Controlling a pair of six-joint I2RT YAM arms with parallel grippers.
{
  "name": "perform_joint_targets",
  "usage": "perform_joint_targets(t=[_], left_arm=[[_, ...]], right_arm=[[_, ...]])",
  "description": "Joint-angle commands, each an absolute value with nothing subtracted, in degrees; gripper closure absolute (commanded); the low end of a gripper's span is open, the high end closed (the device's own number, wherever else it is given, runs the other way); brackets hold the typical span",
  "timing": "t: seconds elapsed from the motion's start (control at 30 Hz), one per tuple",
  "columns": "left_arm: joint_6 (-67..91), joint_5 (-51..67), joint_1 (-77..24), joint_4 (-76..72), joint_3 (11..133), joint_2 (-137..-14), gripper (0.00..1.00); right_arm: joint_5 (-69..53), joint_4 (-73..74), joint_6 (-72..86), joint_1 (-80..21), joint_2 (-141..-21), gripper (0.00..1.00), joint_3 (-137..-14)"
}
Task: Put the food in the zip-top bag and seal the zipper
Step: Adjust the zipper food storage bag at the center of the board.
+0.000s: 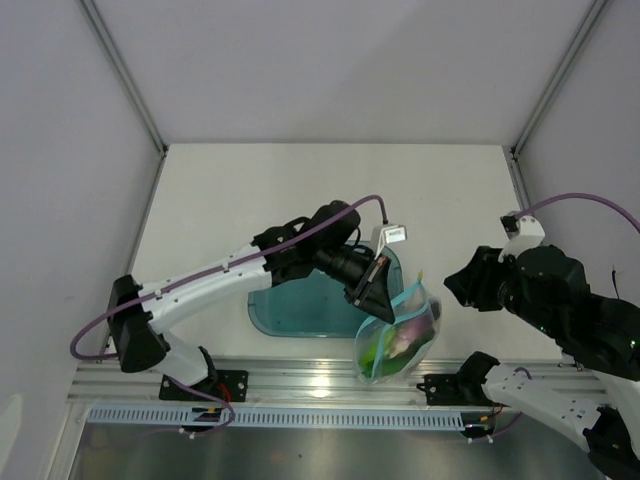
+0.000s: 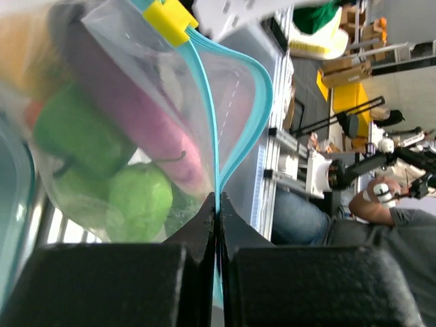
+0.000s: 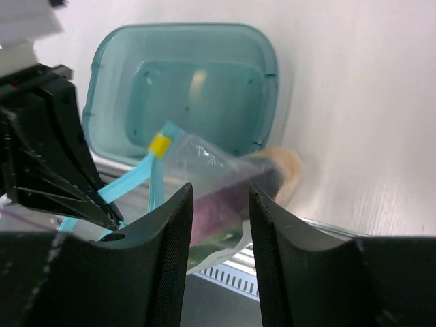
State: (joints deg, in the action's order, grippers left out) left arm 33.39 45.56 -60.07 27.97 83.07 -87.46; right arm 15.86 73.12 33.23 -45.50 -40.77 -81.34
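Note:
The clear zip-top bag (image 1: 400, 340) hangs at the table's near edge, held up by my left gripper (image 1: 378, 297). It holds the food: a purple eggplant (image 2: 136, 116), green fruits (image 2: 139, 201) and something orange. My left gripper (image 2: 218, 201) is shut on the teal zipper strip (image 2: 235, 146) near the middle of the mouth. A yellow slider (image 2: 170, 20) sits at one end of the strip; it also shows in the right wrist view (image 3: 159, 144). The mouth gapes between the two strips. My right gripper (image 3: 219, 194) is open and empty, apart from the bag (image 3: 225, 177), to its right (image 1: 470, 285).
The rigid translucent blue tub (image 1: 300, 305) stands on the table just left of the bag; its inside (image 3: 197, 82) shows no items. The aluminium rail (image 1: 300, 375) runs along the table's near edge under the bag.

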Motion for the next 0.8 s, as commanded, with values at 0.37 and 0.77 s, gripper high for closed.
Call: perform_joint_targets(t=[0.37,0.77], left_arm=[[30.9,48.4,-59.9,25.1,60.7,-70.8,0.99],[30.0,49.0,-59.8,24.9,57.7,-68.8,1.00]], right_arm=[[-14.0,51.7,23.7,-45.4,-41.8,0.60,-66.2],[-25.1,40.5,16.5,-45.4,-41.6,0.62,-57.3]])
